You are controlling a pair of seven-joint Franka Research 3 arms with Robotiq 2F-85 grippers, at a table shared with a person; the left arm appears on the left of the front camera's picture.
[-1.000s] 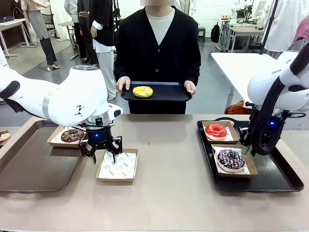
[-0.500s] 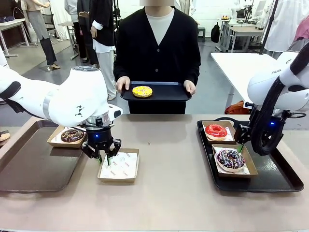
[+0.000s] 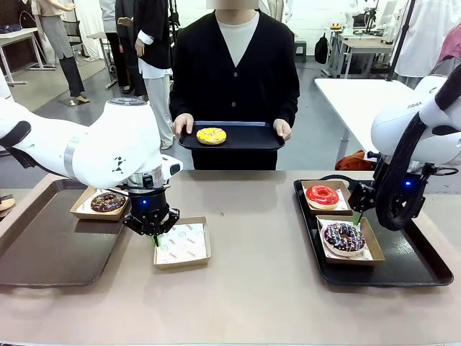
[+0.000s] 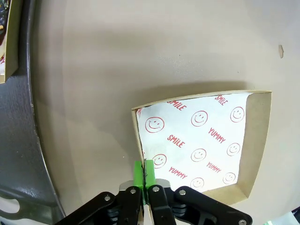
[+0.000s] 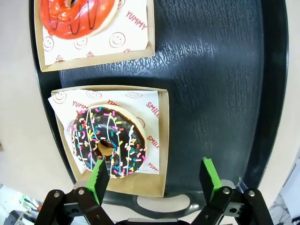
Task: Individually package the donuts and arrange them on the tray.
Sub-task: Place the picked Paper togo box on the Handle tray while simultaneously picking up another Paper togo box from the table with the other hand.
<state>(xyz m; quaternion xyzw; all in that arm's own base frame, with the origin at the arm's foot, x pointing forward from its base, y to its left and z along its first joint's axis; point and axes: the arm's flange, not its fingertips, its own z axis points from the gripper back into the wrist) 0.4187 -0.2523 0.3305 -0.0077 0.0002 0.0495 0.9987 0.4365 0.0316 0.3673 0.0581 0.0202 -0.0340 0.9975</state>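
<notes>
left gripper (image 4: pixel 144 174): pinched tight on the wall of the empty brown cardboard box with smiley paper (image 3: pixel 181 244)
right gripper (image 5: pixel 154 180): spread wide over the dark sprinkled donut (image 5: pixel 108 140)
yellow donut (image 3: pixel 211 135): on the person's black tray (image 3: pixel 252 136)
handling: soft, glaze smears easy, so grab the stiff box edge imo

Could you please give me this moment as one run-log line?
left gripper: shut on empty box wall | right gripper: open above sprinkled donut | person: holding tray with yellow donut
</notes>
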